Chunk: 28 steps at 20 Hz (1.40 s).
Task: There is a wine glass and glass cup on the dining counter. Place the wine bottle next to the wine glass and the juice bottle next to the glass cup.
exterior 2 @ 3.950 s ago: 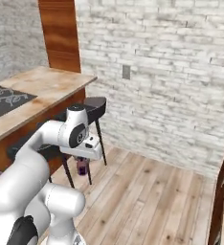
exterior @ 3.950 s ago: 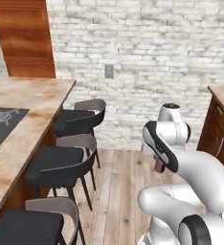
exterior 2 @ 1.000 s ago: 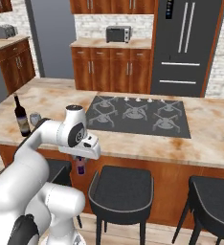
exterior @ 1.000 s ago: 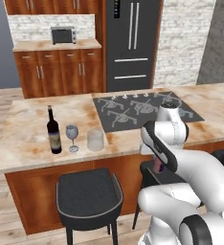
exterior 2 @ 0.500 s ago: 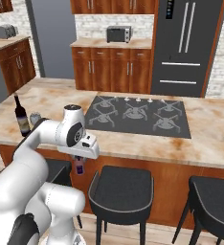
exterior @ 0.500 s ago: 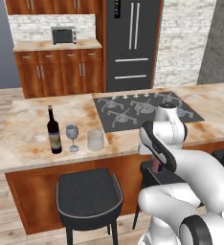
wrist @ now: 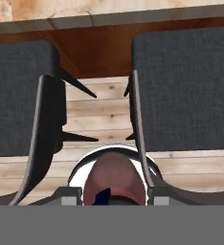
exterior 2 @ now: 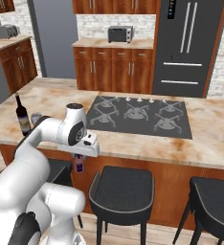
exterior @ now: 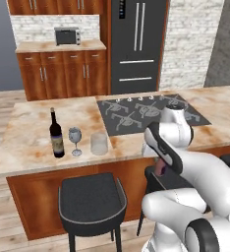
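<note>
My tool (exterior 2: 79, 160) pinches the juice bottle (exterior 2: 79, 165), which hangs upright, long axis vertical, below the table's (exterior: 23, 147) near edge over the stools (wrist: 185, 86), well apart from the cup (exterior: 99, 143) beside the wine glass (exterior: 75, 139).

We are in a home kitchen. We see a long island (exterior: 28, 147) with a marbled stone top and an inset gas cooktop (exterior 2: 138, 115), dark stools (exterior: 90, 199) drawn up beside it, a tall dark refrigerator (exterior: 136, 44), brown wood cabinets (exterior 2: 114, 67), and a microwave (exterior: 67, 36) on the wall counter (exterior: 63, 47).
</note>
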Tool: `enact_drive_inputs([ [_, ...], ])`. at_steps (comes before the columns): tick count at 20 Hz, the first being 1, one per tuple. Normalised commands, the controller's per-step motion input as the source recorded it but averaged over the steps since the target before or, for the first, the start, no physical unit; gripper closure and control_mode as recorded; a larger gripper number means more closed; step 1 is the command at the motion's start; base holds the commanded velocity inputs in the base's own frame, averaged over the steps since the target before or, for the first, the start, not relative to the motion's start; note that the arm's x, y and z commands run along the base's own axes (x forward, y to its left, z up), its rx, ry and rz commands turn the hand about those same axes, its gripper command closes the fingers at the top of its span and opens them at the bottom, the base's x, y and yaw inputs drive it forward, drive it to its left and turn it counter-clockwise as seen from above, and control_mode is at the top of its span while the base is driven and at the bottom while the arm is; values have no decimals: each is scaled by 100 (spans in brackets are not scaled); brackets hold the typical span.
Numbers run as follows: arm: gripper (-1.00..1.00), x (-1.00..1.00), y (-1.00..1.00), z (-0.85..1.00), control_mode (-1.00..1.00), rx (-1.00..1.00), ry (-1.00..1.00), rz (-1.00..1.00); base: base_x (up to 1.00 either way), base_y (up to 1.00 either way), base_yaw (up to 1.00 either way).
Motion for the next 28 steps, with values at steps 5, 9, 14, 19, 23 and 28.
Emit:
enact_drive_inputs([
  [5,100,23,2,27,-100,18,0,33,0,0,0],
  [9,100,35,3,16,-100,7,0,40,0,0,0],
  [14,100,35,8,17,-100,0,0,38,0,0,0],
  [19,100,31,24,16,-100,-9,-1,23,0,0,0],
  [23,100,31,22,11,-100,-8,-10,18,0,0,0],
  [28,100,41,12,7,-100,-2,-6,11,0,0,0],
])
